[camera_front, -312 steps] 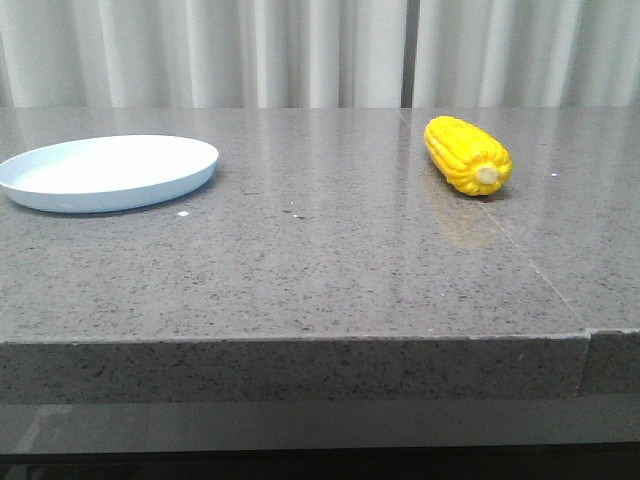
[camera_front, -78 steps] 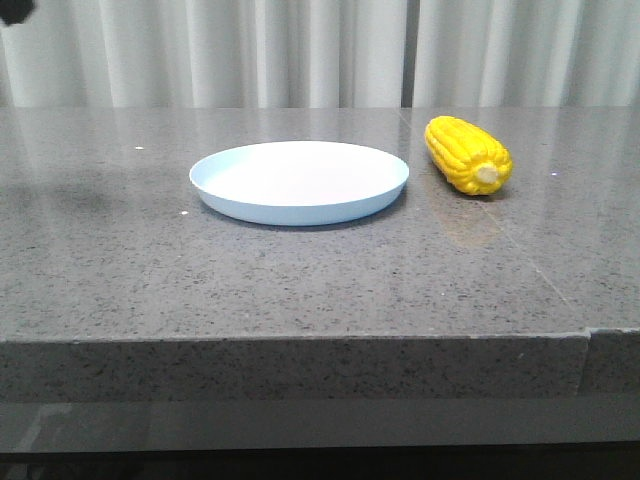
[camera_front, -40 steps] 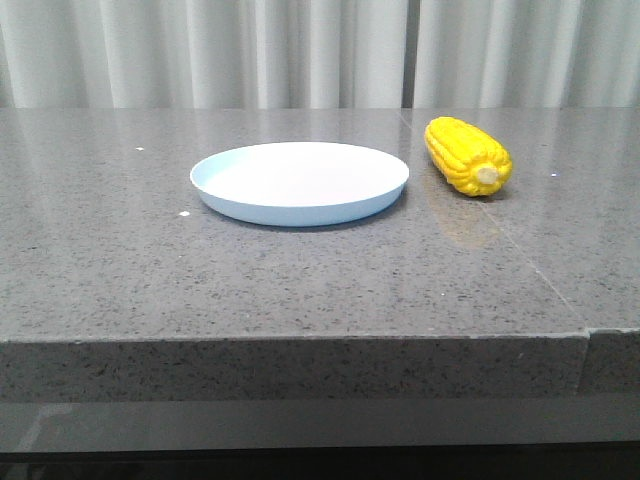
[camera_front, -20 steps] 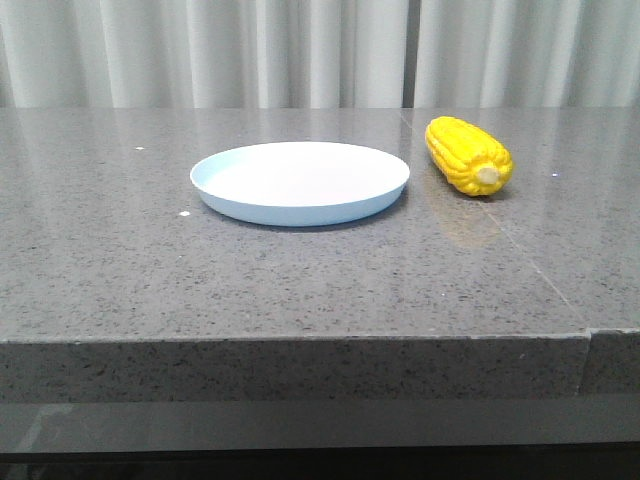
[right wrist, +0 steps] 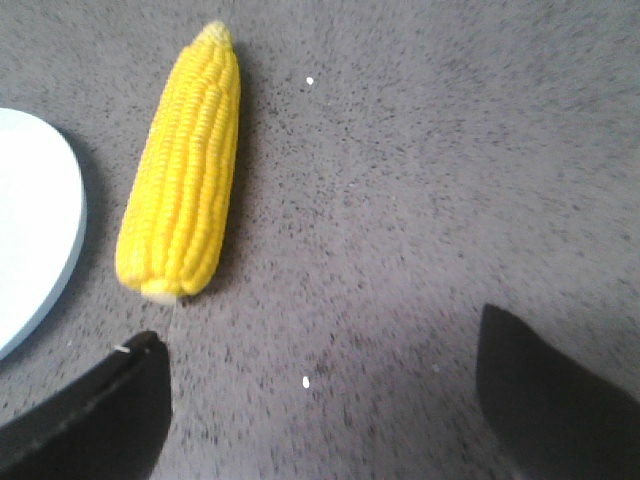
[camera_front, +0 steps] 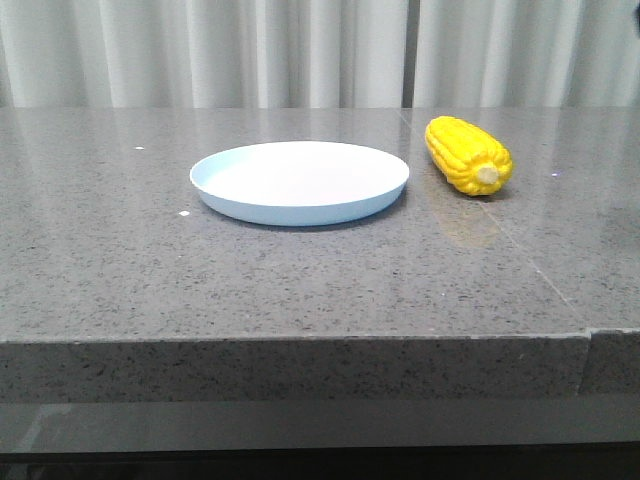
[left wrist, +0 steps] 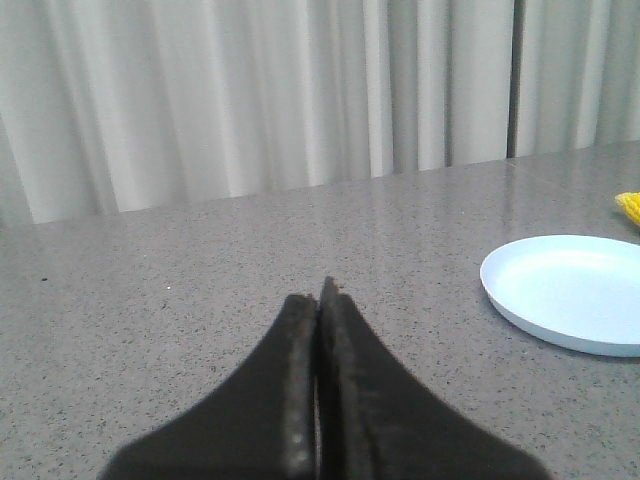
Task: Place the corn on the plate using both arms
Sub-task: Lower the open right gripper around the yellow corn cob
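The yellow corn [camera_front: 467, 155] lies on the grey table to the right of the pale blue plate [camera_front: 299, 181], its beige stub toward me. In the right wrist view the corn [right wrist: 184, 168] lies beside the plate's rim [right wrist: 35, 230]. My right gripper [right wrist: 320, 345] is open and empty, high above the table, still well off to the right of the corn. My left gripper [left wrist: 319, 292] is shut and empty, well to the left of the plate [left wrist: 575, 292]; a sliver of corn [left wrist: 630, 206] shows at the edge of that view. Only a dark sliver of my right gripper shows in the front view, at the top right edge.
White curtains [camera_front: 300, 50] hang behind the table. The table's front edge [camera_front: 300, 340] is near me, and a seam [camera_front: 520, 250] runs through the top on the right.
The plate went from the far left to the table's middle, beside the corn, several seconds ago. In the last second only my right gripper's edge and its shadow have come into the front view, at the right.
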